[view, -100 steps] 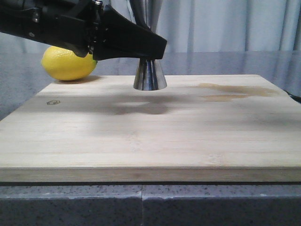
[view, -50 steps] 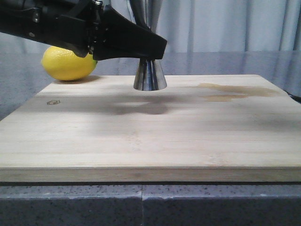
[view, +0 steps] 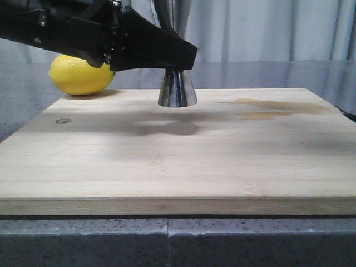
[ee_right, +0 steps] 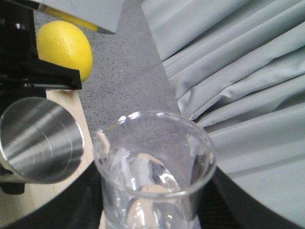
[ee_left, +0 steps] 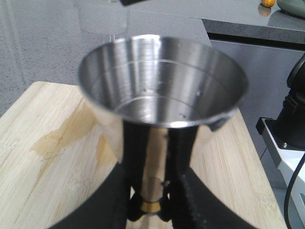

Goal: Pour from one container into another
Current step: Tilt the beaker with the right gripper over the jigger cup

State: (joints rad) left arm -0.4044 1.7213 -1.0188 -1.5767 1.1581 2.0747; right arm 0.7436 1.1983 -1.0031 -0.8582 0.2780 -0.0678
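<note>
The steel jigger (view: 177,90) is held upright over the far middle of the wooden board (view: 178,167), its base a little above the board's surface. My left gripper (view: 179,59) reaches in from the left and is shut on its narrow waist. In the left wrist view the black fingers (ee_left: 135,181) flank the gold band under the jigger's open cup (ee_left: 162,81). My right gripper (ee_right: 152,202) is shut on the clear glass beaker (ee_right: 153,157), held just beside the jigger's mouth (ee_right: 40,138). The lip faces the jigger. The beaker (ee_left: 102,19) shows blurred behind the cup. The front view shows neither the beaker nor the right gripper.
A lemon (view: 80,74) lies on the grey counter off the board's far left corner, behind the left arm. A brownish stain (view: 278,105) marks the board's far right. Grey curtains (ee_right: 238,71) hang behind the counter.
</note>
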